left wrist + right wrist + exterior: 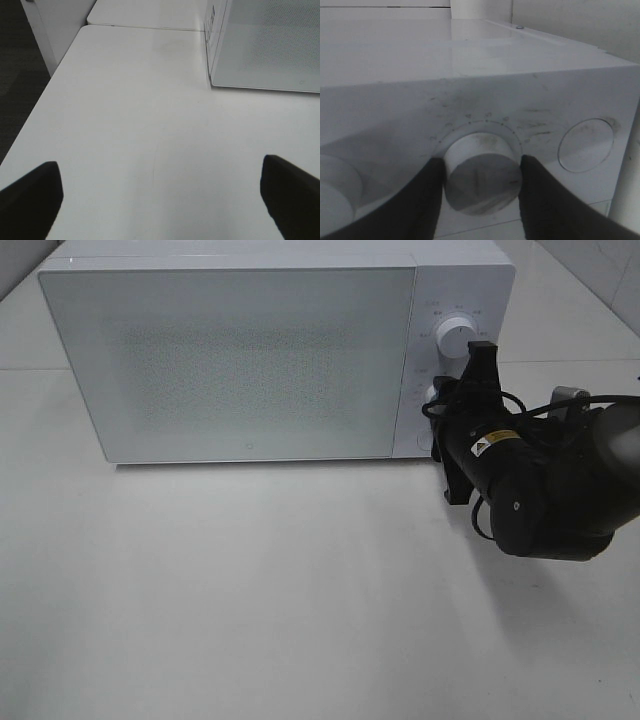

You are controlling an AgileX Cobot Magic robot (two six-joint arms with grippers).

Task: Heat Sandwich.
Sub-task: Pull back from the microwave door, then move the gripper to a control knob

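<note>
The microwave door [230, 360] is closed, and the right gripper [481, 165] pinches a knob [480, 182] between its fingers, so I judge that only setting the heat remains. The sandwich is not visible, probably behind the door beside this gripper. The left gripper [160, 195] is wide open and empty.

The microwave [275, 350] has a smooth white shell with a soft sheen, plastic or painted metal by the look, and its door [235, 365] is pale and glassy with a fine dotted mesh behind it. The knob [480, 182] seems to be white plastic with a duller, scuffed grey face, and dark smudges mark the shell around it. The table [250, 600] is smooth matt white, while the right gripper [481, 165] and left gripper [160, 167] have matt black fingers.
</note>
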